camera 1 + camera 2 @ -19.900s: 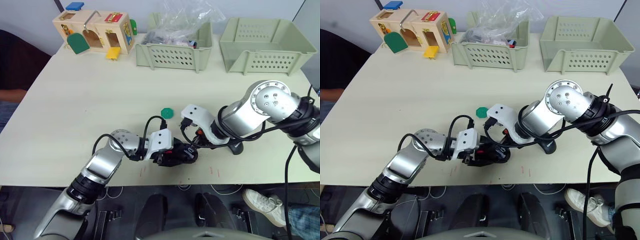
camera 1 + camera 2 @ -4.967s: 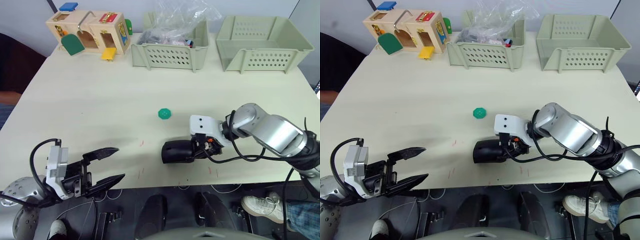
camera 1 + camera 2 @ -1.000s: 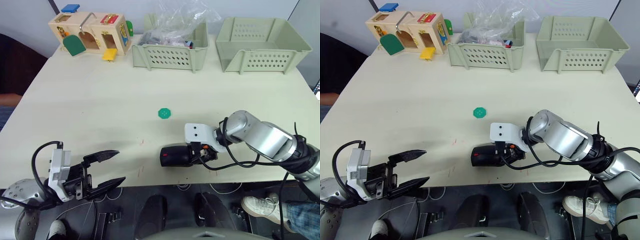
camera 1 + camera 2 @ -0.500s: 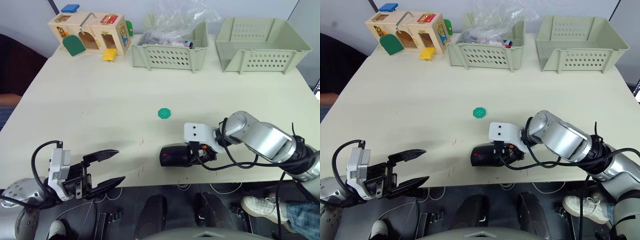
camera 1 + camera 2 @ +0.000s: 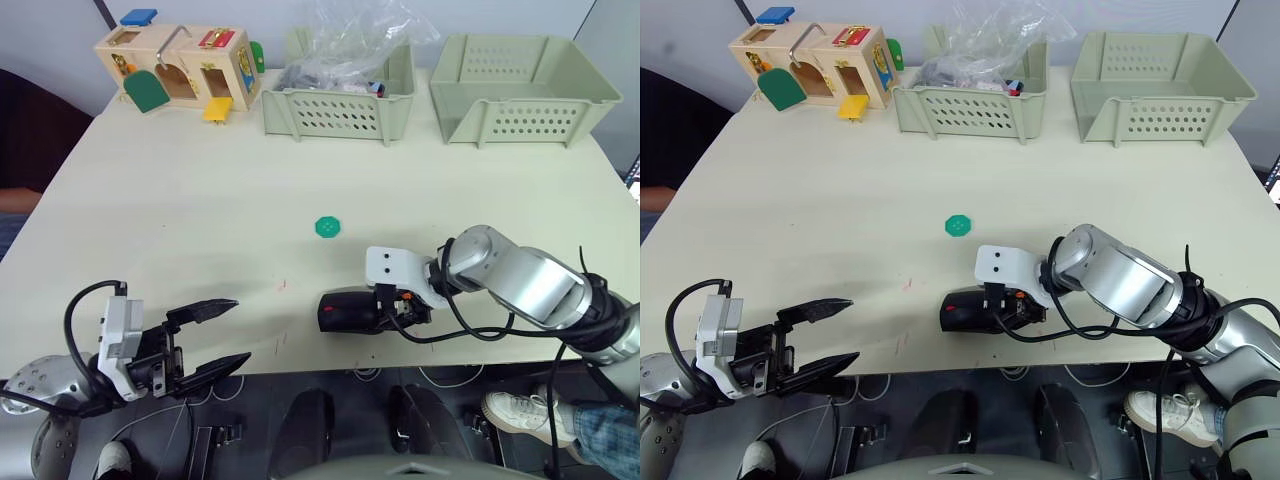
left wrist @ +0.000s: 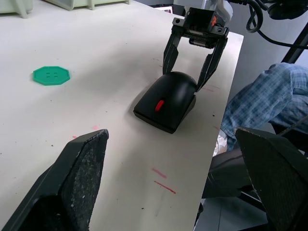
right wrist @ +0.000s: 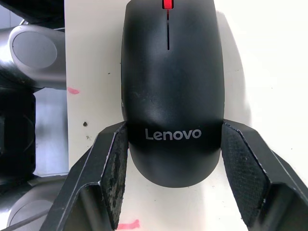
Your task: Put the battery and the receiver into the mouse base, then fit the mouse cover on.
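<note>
The black mouse [image 5: 347, 312] lies near the table's front edge. Its glossy mouse cover [image 7: 171, 86], with a red wheel and white lettering, sits on top. The mouse base beneath is largely hidden. The battery and the receiver are hidden. My right gripper [image 5: 388, 310] is shut on the mouse's rear, one pad [image 7: 115, 163] pressed against each side. The left wrist view shows the same grip on the mouse [image 6: 168, 98]. My left gripper [image 5: 238, 332] hangs open with nothing in it, off the front edge and well left of the mouse.
A green disc [image 5: 327, 227] lies on the table behind the mouse. Two pale green baskets [image 5: 340, 110] [image 5: 520, 95] and a wooden toy box [image 5: 180, 70] stand along the far edge. A person's jeans-clad leg [image 6: 260, 101] is past the front right corner.
My right gripper and the mouse are now still. The left gripper has moved up and out to the left.
</note>
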Robot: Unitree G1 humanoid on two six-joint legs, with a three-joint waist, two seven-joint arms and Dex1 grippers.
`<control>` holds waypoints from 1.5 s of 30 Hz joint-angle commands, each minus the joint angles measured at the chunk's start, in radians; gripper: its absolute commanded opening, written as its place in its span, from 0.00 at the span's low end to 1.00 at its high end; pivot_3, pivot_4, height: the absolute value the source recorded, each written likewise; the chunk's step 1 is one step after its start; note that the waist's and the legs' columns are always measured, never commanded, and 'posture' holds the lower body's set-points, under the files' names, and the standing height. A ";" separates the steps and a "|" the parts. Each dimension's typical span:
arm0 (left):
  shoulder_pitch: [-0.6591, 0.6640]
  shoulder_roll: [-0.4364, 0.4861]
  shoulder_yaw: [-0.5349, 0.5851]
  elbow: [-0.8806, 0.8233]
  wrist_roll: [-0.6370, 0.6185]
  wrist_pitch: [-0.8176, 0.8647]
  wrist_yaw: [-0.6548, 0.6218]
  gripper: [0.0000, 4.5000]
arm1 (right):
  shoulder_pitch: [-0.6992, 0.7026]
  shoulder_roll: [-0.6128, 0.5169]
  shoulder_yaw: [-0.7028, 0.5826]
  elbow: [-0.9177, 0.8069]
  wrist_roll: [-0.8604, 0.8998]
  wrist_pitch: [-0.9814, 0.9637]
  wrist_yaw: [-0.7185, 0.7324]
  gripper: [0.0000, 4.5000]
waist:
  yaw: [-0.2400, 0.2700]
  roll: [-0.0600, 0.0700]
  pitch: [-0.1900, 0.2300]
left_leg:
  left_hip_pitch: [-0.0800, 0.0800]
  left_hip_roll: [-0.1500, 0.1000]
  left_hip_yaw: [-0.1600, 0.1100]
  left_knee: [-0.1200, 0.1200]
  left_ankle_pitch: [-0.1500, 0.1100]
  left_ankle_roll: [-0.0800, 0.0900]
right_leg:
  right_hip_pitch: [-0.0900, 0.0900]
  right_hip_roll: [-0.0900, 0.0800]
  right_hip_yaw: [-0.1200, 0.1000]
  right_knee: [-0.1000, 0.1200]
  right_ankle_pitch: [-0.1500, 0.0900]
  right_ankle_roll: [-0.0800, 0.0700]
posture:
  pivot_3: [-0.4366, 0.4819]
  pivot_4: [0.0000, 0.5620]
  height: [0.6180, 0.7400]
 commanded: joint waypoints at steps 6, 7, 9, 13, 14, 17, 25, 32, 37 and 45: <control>0.004 0.002 0.006 -0.005 -0.007 -0.010 -0.007 1.00 | 0.006 0.005 -0.004 -0.010 0.012 0.005 -0.004 0.55 | 0.000 0.000 0.000 | 0.000 0.000 0.000 0.000 0.000 0.000 | 0.000 0.000 0.000 0.000 0.000 0.000 | 0.48 0.27 1.00; 0.003 0.002 0.007 -0.004 -0.007 -0.010 -0.007 1.00 | 0.005 0.005 -0.004 -0.010 0.012 0.004 -0.003 0.55 | 0.000 0.000 0.000 | 0.000 0.000 0.000 0.000 0.000 0.000 | 0.000 0.000 0.000 0.000 0.000 -0.001 | 0.48 0.27 1.00; 0.003 0.002 0.007 -0.004 -0.007 -0.010 -0.007 1.00 | 0.004 0.002 -0.002 -0.011 0.014 0.001 0.002 0.55 | 0.000 0.000 0.000 | 0.000 0.000 0.000 0.000 0.000 0.000 | 0.000 0.000 0.000 0.000 -0.001 -0.001 | 0.48 0.27 1.00; 0.005 0.002 0.008 -0.004 -0.008 -0.010 -0.008 1.00 | 0.002 0.001 -0.005 -0.013 0.017 0.000 0.005 0.83 | 0.000 0.000 0.000 | 0.000 0.000 0.000 0.000 0.000 0.000 | 0.000 0.000 0.000 0.000 0.000 -0.001 | 0.48 0.27 1.00; 0.005 0.002 0.008 -0.004 -0.008 -0.010 -0.008 1.00 | 0.001 0.002 -0.007 -0.014 0.017 0.000 0.004 0.92 | -0.001 0.000 0.000 | 0.000 0.000 0.000 0.000 0.000 0.000 | 0.000 0.000 0.000 0.000 -0.001 -0.001 | 0.48 0.27 1.00; 0.006 0.001 0.009 -0.004 -0.008 -0.011 -0.009 1.00 | 0.000 0.005 -0.013 -0.016 0.015 0.000 -0.006 0.99 | -0.001 0.000 0.000 | 0.000 0.000 0.000 0.000 0.000 0.000 | 0.000 0.000 0.000 0.000 -0.001 -0.001 | 0.48 0.27 1.00; 0.007 0.000 0.011 -0.003 -0.006 -0.012 -0.007 1.00 | -0.009 -0.018 -0.111 -0.060 0.070 0.017 0.011 0.99 | 0.001 0.000 0.000 | -0.001 0.000 0.000 0.000 0.000 0.000 | 0.000 0.000 0.000 0.000 -0.001 -0.001 | 0.48 0.27 1.00; 0.001 0.004 0.012 0.001 -0.006 -0.010 -0.005 1.00 | 0.056 -0.002 -0.274 -0.078 0.163 -0.079 0.039 0.99 | 0.002 0.000 0.000 | -0.001 0.000 0.000 0.000 0.000 0.000 | 0.000 0.000 -0.001 0.000 0.000 -0.001 | 0.48 0.27 1.00; -0.005 0.004 0.010 0.004 -0.006 -0.008 -0.004 1.00 | 0.120 0.105 -0.349 -0.050 0.201 -0.187 0.001 0.99 | 0.000 0.000 0.000 | -0.001 0.000 0.000 0.000 0.000 0.000 | 0.000 0.000 -0.001 0.000 0.001 0.001 | 0.48 0.27 1.00; -0.007 0.006 0.013 -0.003 -0.010 -0.002 0.004 1.00 | 0.227 0.236 -0.271 0.022 0.119 -0.334 -0.076 0.33 | 0.001 -0.001 0.000 | -0.001 0.000 0.000 0.001 0.000 0.000 | 0.000 0.000 -0.001 0.000 0.001 0.001 | 0.48 0.27 1.00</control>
